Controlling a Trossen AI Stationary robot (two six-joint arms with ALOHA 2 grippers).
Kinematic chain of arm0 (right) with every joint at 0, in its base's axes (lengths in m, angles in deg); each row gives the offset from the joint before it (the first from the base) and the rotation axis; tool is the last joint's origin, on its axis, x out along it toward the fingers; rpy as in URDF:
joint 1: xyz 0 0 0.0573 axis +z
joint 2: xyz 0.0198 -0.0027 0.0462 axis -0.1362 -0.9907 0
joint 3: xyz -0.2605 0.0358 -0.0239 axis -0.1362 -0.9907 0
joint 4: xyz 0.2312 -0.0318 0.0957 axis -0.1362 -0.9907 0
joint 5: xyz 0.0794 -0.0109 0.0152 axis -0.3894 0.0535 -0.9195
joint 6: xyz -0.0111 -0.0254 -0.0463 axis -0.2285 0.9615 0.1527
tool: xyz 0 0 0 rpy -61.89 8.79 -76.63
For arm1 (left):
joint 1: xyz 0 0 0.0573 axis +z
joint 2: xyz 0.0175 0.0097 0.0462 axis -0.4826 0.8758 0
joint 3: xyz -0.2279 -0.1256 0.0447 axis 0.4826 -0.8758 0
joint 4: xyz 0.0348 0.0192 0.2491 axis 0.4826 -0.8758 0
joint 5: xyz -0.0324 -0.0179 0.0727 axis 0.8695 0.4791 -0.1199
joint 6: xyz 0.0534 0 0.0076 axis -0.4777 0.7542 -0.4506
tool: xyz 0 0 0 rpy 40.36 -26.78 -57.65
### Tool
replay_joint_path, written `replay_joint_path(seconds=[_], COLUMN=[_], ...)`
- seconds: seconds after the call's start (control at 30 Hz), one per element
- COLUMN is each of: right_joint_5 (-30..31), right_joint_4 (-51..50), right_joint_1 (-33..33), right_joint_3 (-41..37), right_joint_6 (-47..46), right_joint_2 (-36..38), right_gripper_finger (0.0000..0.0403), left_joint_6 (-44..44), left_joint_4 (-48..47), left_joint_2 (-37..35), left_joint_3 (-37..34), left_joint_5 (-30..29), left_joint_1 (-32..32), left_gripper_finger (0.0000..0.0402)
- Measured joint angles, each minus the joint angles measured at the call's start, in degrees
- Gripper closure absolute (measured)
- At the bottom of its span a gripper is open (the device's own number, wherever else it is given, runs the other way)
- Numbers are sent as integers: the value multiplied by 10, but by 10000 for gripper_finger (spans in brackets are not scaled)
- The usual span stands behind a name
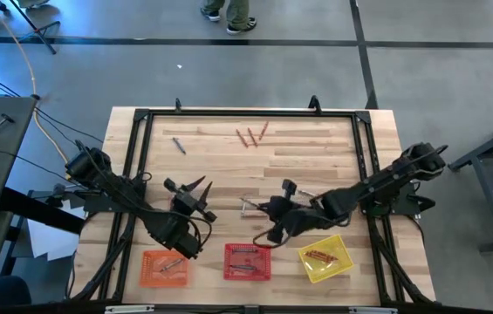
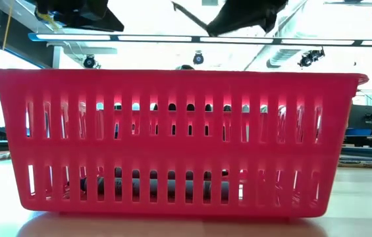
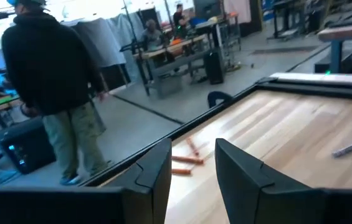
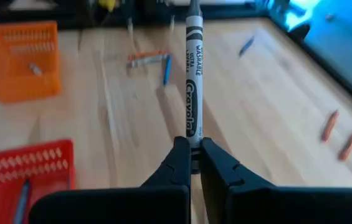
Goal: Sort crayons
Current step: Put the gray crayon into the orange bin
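- Our right gripper (image 4: 190, 155) had its fingers pinched on a grey paper-wrapped crayon (image 4: 192, 74), whose long axis ran straight out ahead of them.
- The red square mesh basket (image 4: 38, 155) lay just beside those fingers, the orange mesh basket (image 4: 23, 59) farther off, both on the wooden counter (image 4: 256, 106).
- Our left gripper (image 3: 191, 168) waited, fingers parted narrowly and empty, reddish-orange loose crayons (image 3: 188, 158) beyond them.

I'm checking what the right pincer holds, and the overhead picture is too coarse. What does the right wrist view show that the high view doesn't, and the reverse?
Right wrist only: the right pincer shut on a grey crayon, its label readable.
High only: the yellow basket, the left pincer and both arms.
Both: orange basket, red basket, loose reddish crayons on the table.
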Motion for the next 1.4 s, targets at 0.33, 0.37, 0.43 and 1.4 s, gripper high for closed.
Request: replay_joint_path(seconds=[0.33, 0.37, 0.43, 1.4], right_joint_5=[24, 24, 24, 147], right_joint_4=[8, 5, 0, -54], right_joint_1=[11, 11, 11, 69], right_joint_3=[0, 0, 0, 0], right_joint_6=[15, 15, 15, -68], right_joint_2=[0, 0, 0, 0], right_gripper_finger=[402, 402, 402, 402], left_joint_6=[-144, -198, -323, -934], left_joint_4=[144, 185, 280, 1435], left_joint_2=[1, 1, 1, 1], left_joint_3=[-1, -1, -1, -322], left_joint_5=[70, 90, 132, 558], left_joint_1=[-49, -53, -61, 109], left_gripper_finger=[293, 293, 293, 294])
